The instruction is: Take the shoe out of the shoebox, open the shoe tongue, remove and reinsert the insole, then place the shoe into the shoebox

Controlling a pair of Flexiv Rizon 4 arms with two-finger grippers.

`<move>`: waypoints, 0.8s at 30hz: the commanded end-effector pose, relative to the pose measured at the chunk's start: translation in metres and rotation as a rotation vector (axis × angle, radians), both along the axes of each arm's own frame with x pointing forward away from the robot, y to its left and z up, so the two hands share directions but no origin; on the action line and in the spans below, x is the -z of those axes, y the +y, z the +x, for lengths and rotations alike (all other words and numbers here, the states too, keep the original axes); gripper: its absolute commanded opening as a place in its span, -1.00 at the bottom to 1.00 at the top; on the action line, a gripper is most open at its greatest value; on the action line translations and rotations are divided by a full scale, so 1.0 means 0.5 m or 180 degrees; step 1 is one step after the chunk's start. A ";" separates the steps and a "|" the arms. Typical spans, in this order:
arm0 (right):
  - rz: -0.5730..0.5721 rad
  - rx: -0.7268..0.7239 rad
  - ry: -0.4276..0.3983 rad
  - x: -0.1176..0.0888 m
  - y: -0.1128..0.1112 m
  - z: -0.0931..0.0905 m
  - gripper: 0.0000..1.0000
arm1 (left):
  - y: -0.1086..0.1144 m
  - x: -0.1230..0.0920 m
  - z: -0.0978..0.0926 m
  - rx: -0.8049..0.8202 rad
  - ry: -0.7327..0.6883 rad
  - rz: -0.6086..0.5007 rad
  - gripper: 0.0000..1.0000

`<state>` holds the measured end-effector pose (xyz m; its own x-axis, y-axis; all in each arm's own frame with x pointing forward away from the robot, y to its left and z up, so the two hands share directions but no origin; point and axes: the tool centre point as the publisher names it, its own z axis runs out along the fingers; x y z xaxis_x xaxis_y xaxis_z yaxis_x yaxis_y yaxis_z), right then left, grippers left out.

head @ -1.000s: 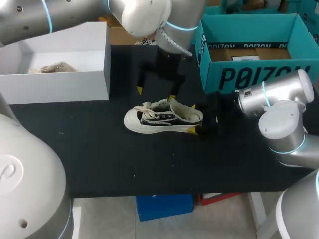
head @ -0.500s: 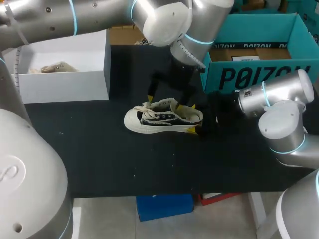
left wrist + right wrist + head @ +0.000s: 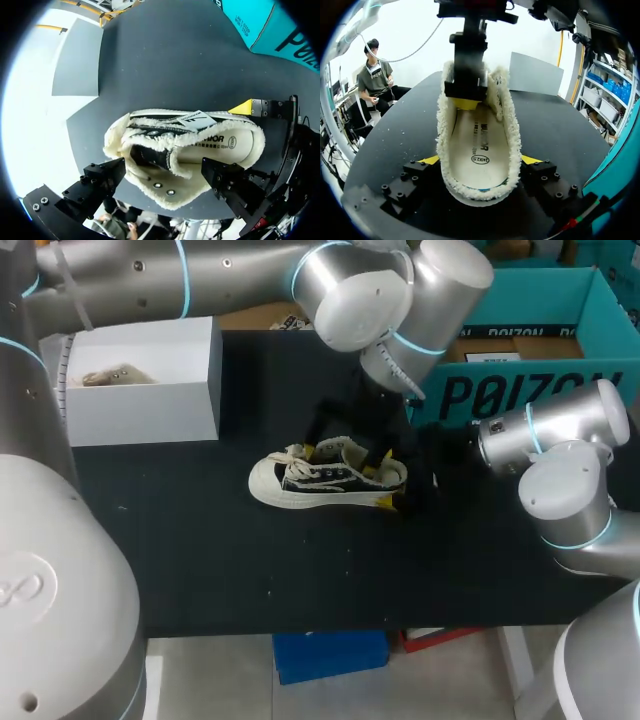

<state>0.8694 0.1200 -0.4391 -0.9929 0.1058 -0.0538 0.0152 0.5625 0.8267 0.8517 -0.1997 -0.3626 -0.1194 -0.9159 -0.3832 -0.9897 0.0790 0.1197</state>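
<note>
Shoe position: the black canvas sneaker with cream fleece lining and white rubber sole (image 3: pixel 325 478) (image 3: pixel 185 150) (image 3: pixel 477 150) stands upright on its sole near the middle of the black worktop (image 3: pixel 200 540). It is outside both boxes, with its toe toward my left side.

Right hand (image 3: pixel 388 478) (image 3: pixel 480 162): closed on the heel. One yellow tip presses each side of the sneaker, low, near the sole.

Left hand (image 3: pixel 340 460) (image 3: pixel 162 172): comes down from above and is spread wide, gripping nothing. Its fingers line up along the sneaker's length, one tip by the laces and the other down in the opening, above the insole.

Cream printed insole (image 3: pixel 477 145) (image 3: pixel 235 142): lies flat inside the sneaker, visible through the collar.

White open-topped cardboard box (image 3: pixel 150 390): at the worktop's far left, well apart from the sneaker. Something pale lies inside; I cannot tell what.

Teal cardboard box (image 3: pixel 520 390): at the far right, behind my right arm.
</note>
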 end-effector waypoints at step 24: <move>-0.0007 0.0009 0.0000 0.006 0.006 0.004 -1.00 | 0.000 0.002 0.009 0.0058 -0.0002 0.0023 -1.00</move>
